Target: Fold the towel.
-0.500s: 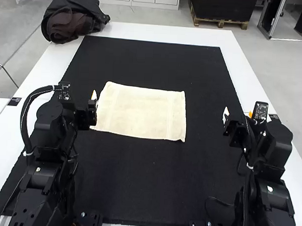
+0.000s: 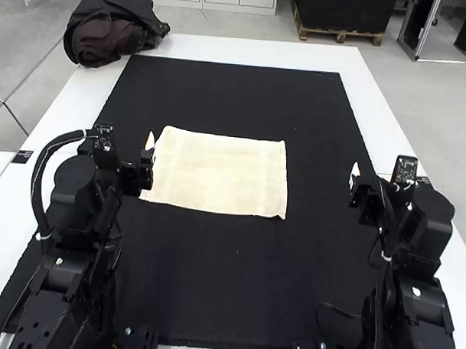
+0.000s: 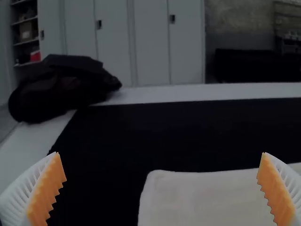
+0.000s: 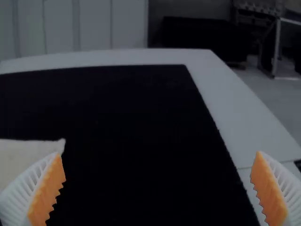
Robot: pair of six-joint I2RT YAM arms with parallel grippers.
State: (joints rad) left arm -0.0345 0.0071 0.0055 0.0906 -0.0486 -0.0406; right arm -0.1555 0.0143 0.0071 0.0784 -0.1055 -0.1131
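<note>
The towel (image 2: 218, 174) lies spread out flat on the black mat (image 2: 237, 282), on top of my white table (image 2: 368, 103). It is cream, and its edges are a bit wavy. My left gripper (image 2: 150, 145) is up near the towel's left side. Its two fingers are wide apart, with bumpy orange pads (image 3: 47, 188), and nothing is between them. My right gripper (image 2: 355, 176) is over by the mat's right edge, well apart from the towel. Its fingers are wide apart too, and it holds nothing. A dark bundle (image 2: 115, 32) sits at the table's far left corner.
</note>
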